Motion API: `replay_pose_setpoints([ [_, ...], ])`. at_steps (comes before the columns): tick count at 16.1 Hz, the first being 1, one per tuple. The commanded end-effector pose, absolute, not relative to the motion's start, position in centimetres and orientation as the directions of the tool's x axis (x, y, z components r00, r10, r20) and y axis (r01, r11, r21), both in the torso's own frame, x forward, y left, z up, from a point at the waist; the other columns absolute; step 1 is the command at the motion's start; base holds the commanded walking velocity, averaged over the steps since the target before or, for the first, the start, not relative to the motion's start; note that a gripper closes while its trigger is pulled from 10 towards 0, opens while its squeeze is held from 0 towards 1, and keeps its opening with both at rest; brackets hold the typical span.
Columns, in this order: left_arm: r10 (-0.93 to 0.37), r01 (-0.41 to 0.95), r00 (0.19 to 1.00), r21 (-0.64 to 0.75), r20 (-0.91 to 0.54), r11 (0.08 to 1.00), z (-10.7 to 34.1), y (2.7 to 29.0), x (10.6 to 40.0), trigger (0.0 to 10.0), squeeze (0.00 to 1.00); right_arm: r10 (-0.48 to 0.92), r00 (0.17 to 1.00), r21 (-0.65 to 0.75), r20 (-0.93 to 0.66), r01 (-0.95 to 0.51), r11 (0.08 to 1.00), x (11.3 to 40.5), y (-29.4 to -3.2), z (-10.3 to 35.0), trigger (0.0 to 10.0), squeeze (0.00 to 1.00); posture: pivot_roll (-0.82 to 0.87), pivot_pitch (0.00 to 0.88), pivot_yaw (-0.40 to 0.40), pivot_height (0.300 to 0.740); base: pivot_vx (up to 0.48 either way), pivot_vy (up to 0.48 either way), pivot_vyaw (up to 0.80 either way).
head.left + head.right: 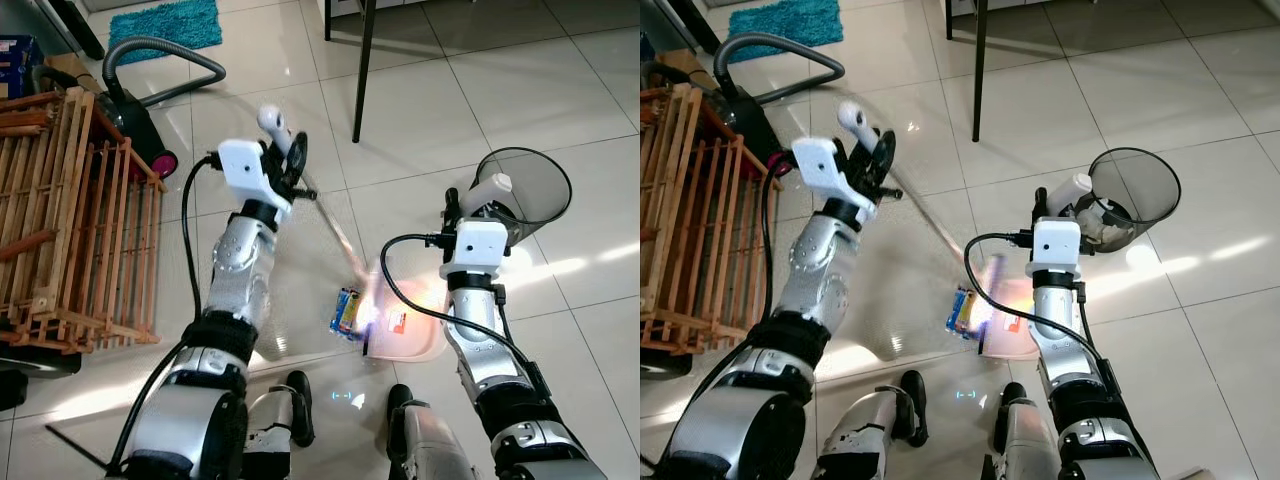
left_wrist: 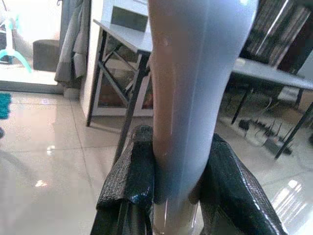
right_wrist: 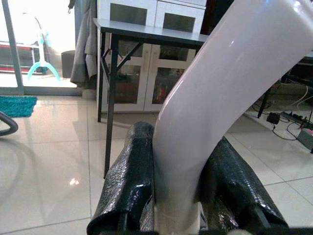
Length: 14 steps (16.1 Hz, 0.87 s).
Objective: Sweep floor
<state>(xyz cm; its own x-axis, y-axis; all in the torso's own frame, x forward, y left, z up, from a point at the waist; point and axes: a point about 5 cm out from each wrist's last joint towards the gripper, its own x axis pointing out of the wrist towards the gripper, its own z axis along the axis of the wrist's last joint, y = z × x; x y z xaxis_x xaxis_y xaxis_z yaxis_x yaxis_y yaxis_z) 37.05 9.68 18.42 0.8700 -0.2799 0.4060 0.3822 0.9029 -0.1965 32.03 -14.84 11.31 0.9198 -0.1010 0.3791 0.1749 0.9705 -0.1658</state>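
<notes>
Glossy pale tile floor [image 1: 420, 110] carrying pink dustpan [image 1: 415, 320], small wrapper [image 1: 346, 310] just beside it, mesh bin [image 1: 530, 190], vacuum cleaner [image 1: 135, 120], wooden crate [image 1: 70, 220], teal rug [image 1: 165, 25].

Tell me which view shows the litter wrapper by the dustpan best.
Left eye view: the wrapper lies unobstructed on the tile at the dustpan edge. Right eye view shows it too, slightly smaller. Both wrist views face the held handles instead.

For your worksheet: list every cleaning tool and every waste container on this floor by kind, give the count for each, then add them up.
Broom: 1
Dustpan: 1
Vacuum cleaner: 1
Waste bin: 1
Total: 4
</notes>
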Motion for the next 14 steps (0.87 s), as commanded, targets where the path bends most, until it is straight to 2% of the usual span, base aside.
replay_pose_setpoints([
  [1,-0.286,0.411,0.849,-0.214,0.444,0.886,19.5,9.6,37.1,10.0,0.0,-0.101,0.953,-0.165,0.286,0.153,0.974,31.4,-14.3,9.2,10.0,0.0,0.16,0.307,0.106,0.74,0.0,0.0,0.0],
  [5,-0.381,0.505,0.804,-0.186,0.457,0.843,20.4,8.7,37.2,10.0,0.0,-0.104,0.954,-0.165,0.283,0.155,0.974,31.6,-14.3,9.2,10.0,0.0,0.16,0.307,0.103,0.74,0.0,0.0,0.0],
  [7,-0.44,0.5,0.772,-0.011,0.459,0.866,21.0,9.9,37.0,10.0,0.0,-0.064,0.942,-0.218,0.33,0.142,0.966,31.5,-14.5,9.8,10.0,0.0,0.16,0.292,0.105,0.74,0.0,0.0,0.0],
  [8,-0.45,0.488,0.772,0.034,0.449,0.872,20.9,10.6,37.0,10.0,0.0,-0.067,0.937,-0.222,0.344,0.15,0.963,31.4,-14.7,10.0,10.0,0.0,0.16,0.293,0.108,0.74,0.0,0.0,0.0],
  [11,-0.449,0.409,0.806,0.187,0.385,0.893,19.7,13.8,37.0,10.0,0.0,-0.075,0.925,-0.26,0.373,0.182,0.948,31.0,-15.6,10.1,10.0,0.0,0.15,0.28,0.114,0.74,0.0,0.0,0.0],
  [14,-0.457,0.411,0.827,0.204,0.328,0.889,18.1,14.3,36.8,10.0,0.0,-0.062,0.911,-0.292,0.408,0.194,0.937,30.8,-15.7,10.6,10.0,0.0,0.13,0.291,0.113,0.74,0.0,0.0,0.0],
])
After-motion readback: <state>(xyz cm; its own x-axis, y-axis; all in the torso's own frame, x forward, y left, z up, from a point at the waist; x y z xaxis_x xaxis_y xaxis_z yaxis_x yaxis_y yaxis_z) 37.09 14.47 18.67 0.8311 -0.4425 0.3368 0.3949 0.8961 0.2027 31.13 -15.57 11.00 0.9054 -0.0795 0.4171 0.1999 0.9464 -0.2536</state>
